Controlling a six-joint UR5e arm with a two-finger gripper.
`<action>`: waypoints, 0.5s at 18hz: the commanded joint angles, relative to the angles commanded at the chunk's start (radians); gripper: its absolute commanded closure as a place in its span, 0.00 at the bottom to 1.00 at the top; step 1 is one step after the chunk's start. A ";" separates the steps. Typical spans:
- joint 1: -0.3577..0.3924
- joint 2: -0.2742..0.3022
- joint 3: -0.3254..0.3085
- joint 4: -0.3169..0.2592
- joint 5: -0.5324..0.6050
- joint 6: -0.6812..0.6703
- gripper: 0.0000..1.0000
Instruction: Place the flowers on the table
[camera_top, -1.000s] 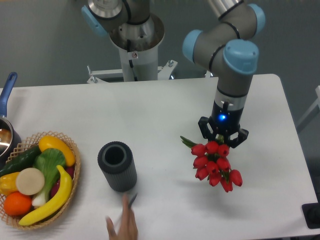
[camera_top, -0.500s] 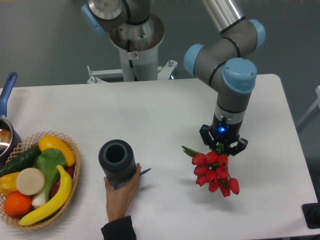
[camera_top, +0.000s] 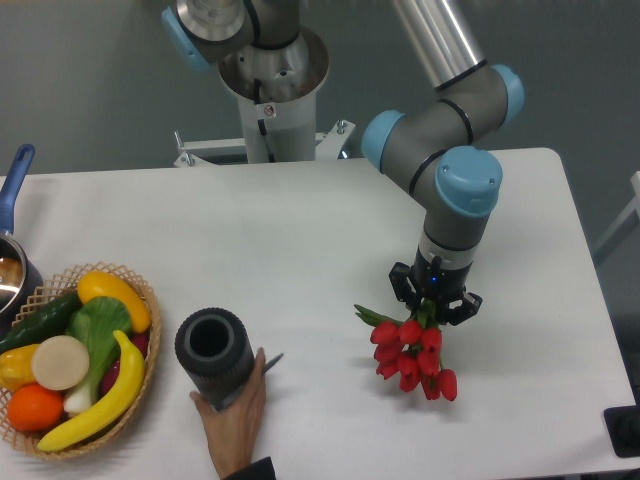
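Observation:
The flowers (camera_top: 408, 352), a bunch of red tulips with green stems, hang head-down from my gripper (camera_top: 433, 305) over the right half of the white table (camera_top: 320, 230). The jaws are shut on the stems, and a green leaf sticks out to the left. The red heads sit low, close to the tabletop; I cannot tell whether they touch it.
A dark ribbed cylinder (camera_top: 213, 355) stands front left of centre, with a person's hand (camera_top: 236, 415) on it from the front edge. A wicker basket (camera_top: 75, 355) of fruit and vegetables sits at the left edge, a pot with a blue handle (camera_top: 12, 190) behind it.
My gripper has moved down with the flowers, bringing them nearer the tabletop. A hand came in from the front edge, gripped the dark cylinder and slid it left and forward.

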 joint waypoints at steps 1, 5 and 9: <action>0.000 0.000 0.000 0.002 0.000 0.000 0.40; 0.003 0.015 -0.002 0.000 0.000 0.002 0.23; 0.005 0.080 -0.017 -0.003 0.037 0.029 0.00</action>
